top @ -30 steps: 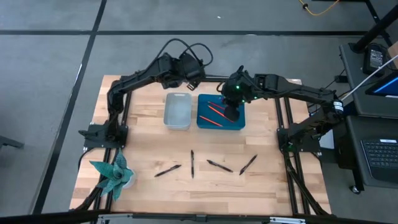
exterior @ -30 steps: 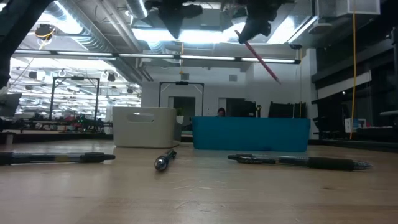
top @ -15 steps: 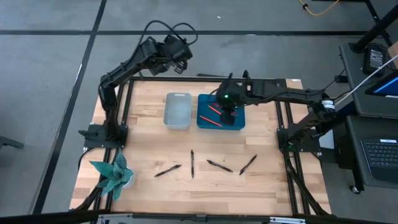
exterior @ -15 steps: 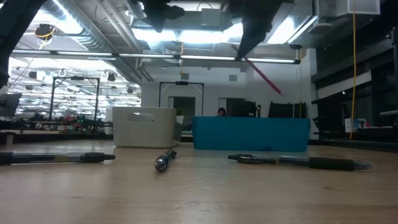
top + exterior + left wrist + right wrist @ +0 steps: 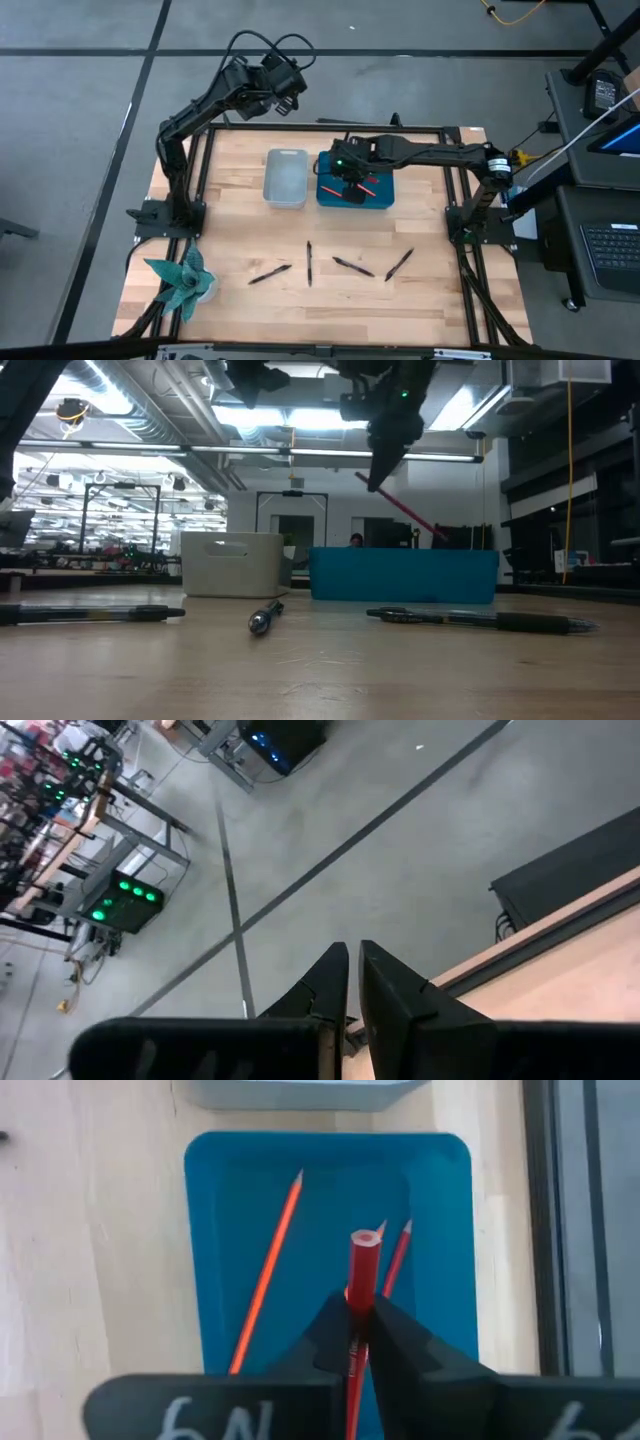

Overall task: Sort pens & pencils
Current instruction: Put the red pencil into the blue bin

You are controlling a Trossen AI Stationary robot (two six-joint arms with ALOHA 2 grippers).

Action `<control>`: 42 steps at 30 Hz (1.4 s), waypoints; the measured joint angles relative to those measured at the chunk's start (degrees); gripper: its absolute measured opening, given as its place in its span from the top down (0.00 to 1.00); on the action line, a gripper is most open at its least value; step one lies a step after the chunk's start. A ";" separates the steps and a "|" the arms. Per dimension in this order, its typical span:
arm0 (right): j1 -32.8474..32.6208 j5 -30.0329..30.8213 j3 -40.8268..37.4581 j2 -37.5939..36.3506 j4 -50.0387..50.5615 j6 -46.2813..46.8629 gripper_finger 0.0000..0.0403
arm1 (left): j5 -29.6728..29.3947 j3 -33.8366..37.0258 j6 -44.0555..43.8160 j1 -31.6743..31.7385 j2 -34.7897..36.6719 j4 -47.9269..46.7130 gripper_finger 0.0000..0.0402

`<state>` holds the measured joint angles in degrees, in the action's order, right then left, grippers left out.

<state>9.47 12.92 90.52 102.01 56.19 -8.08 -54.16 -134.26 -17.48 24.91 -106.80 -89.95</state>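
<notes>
Red pencil point(image 5: 361, 1270) clamped in right end effector point(image 5: 362, 1312), hanging tilted directly above the blue tray point(image 5: 385, 197) holding two more, long axis roughly along theirs; left end effector point(image 5: 352, 982) closed, empty, just left of centre, beyond the table's far edge.

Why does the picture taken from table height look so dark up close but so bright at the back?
Low view: the ceiling lights behind glare into the lens, so the right gripper, its red pencil and the nearest pens show as dark shapes, and the close tabletop is soft. High view: even light, faint shadows. Right wrist view: the blue bin is evenly lit and sharp.
</notes>
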 joint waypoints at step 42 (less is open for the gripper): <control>4.64 -3.56 0.92 12.83 -3.83 0.02 0.94 | -2.24 0.00 0.16 1.86 -0.07 0.00 0.94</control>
<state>14.11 9.36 91.44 114.84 52.36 -8.05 -56.40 -134.26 -17.32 26.76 -106.87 -89.95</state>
